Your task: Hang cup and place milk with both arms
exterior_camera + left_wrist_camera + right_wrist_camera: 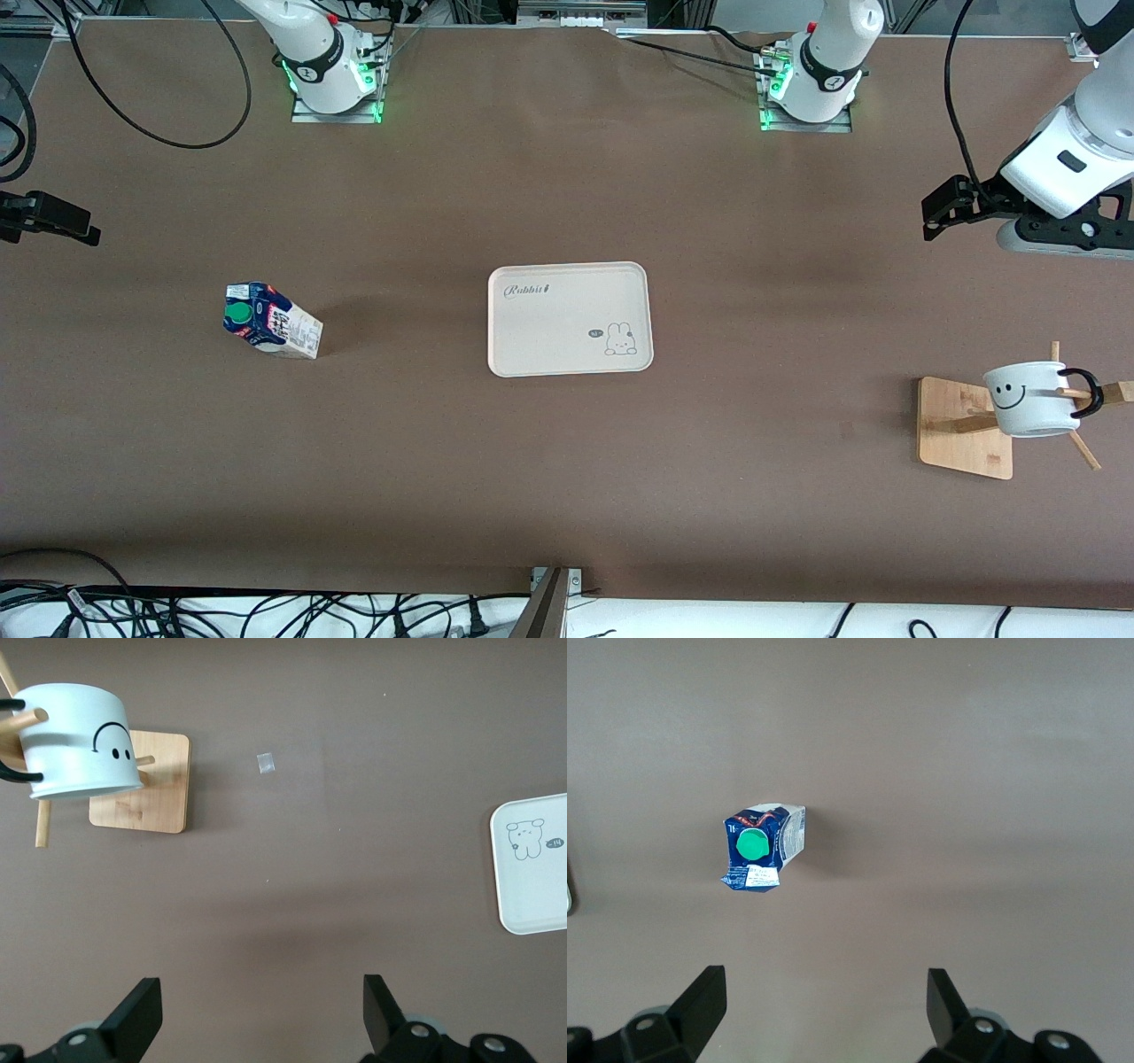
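The cup [1028,399], white with a black smiley face, hangs by its black handle on a peg of a wooden rack [961,425] at the left arm's end of the table. The left wrist view shows the cup [75,740] on the rack [151,793] too. The milk [270,321] stands on the table toward the right arm's end, its green cap facing up in the right wrist view [762,846]. My left gripper [932,217] [262,1005] hangs open and empty over bare table. My right gripper [75,226] [826,1001] is open and empty too, apart from the milk.
A cream tray [567,306] with a rabbit drawing lies flat at the middle of the table; its corner [536,895] shows in the left wrist view. A small scrap of tape [266,764] lies on the brown mat beside the rack. Cables run along the table's edges.
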{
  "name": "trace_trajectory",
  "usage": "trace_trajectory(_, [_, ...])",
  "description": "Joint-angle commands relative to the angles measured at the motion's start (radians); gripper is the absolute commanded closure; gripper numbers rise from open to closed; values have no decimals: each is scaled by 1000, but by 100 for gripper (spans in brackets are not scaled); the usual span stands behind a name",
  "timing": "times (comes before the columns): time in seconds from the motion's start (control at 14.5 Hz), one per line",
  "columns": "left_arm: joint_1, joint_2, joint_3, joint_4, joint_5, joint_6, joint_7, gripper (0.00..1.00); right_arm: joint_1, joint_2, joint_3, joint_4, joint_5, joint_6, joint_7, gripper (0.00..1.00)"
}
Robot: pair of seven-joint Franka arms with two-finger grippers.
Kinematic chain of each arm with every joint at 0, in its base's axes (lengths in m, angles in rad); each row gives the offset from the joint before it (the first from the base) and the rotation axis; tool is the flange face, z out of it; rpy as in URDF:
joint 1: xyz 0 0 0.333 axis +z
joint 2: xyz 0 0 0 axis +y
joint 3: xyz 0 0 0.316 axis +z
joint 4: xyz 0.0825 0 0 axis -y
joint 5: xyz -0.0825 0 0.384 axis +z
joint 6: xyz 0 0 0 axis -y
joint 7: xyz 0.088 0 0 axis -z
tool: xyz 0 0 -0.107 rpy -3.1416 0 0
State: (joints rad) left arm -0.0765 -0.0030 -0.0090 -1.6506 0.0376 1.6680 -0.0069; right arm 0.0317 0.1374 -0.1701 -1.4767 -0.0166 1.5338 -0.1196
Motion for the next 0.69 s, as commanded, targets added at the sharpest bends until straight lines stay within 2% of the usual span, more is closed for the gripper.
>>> trace_trajectory(0.0, [0,32,3,52,12,-10,24,0,2,10,-2,27,6,-12,-9,0])
trace_trajectory(0.41, [1,29,3,52,11,-21,22,0,2,14,0,27,9,8,-3,0])
trace_trajectory(0.62, [0,31,3,52,11,-21,22,0,5,14,0,26,43,22,9,0])
